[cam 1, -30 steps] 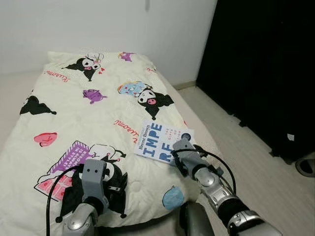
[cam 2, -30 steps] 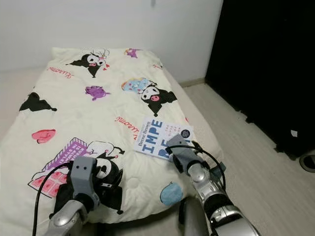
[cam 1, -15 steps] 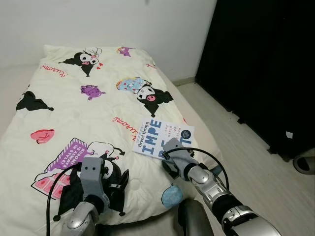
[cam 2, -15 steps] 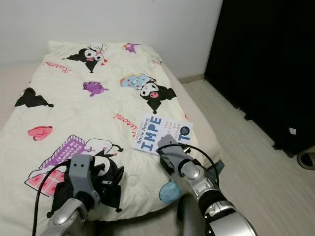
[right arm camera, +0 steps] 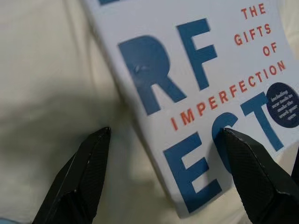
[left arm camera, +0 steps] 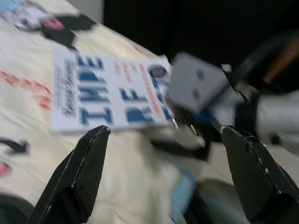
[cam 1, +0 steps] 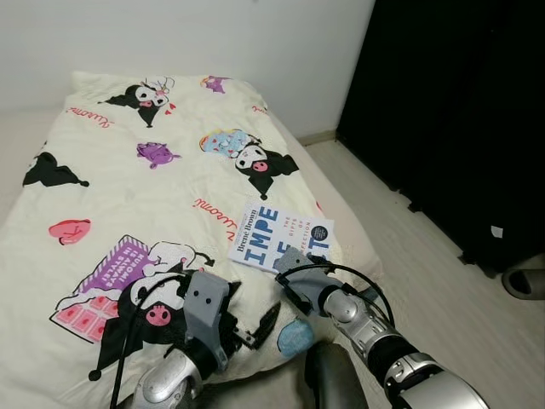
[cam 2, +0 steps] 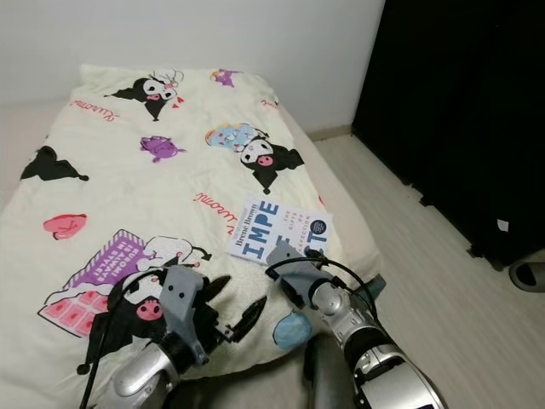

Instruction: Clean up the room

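A white book (cam 1: 281, 239) with big blue letters lies flat on the bed (cam 1: 102, 183), near the bed's right edge and close to its foot. The right end effector (cam 1: 285, 271) sits at the book's near edge, its two fingers spread wide: in the right wrist view one finger (right arm camera: 77, 179) rests over bare quilt beside the book and the other (right arm camera: 254, 175) over the cover, so the near corner lies between them. It holds nothing yet. The book lies straight ahead of this end effector, its long axis running from left to right and tilted slightly toward the robot at its right end, so the grip would come at a long edge. The left end effector (cam 1: 255, 328) hovers low over the quilt's near edge, also spread open and empty, pointing toward the book from the left. The right arm is plainly the nearer one, and looks best placed to pinch the corner and lift.
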